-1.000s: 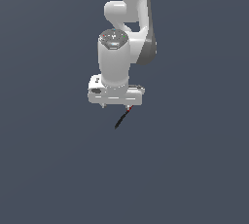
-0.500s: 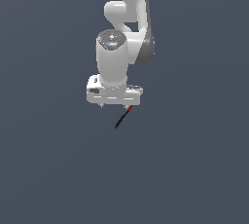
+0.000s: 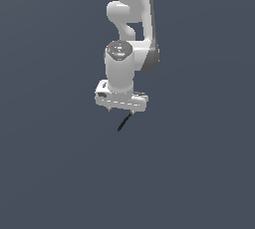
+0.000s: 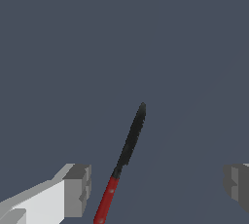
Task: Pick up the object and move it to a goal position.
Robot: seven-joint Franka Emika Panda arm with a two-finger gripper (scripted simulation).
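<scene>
- Gripper (image 3: 122, 109): white, pointing down from the white arm (image 3: 130, 4); in the wrist view its grey fingertips (image 4: 78, 189) stand wide apart, closed on nothing.
- Object (image 4: 127, 150): a knife with a black blade and a red handle, lying between the spread fingers and touching neither.
- In the exterior view the object (image 3: 123, 122) shows just below the gripper, tilted.
- Surface (image 3: 55, 173): plain dark grey-blue.
- No legible writing or labels anywhere.

Flat even light, sharp, no glare
</scene>
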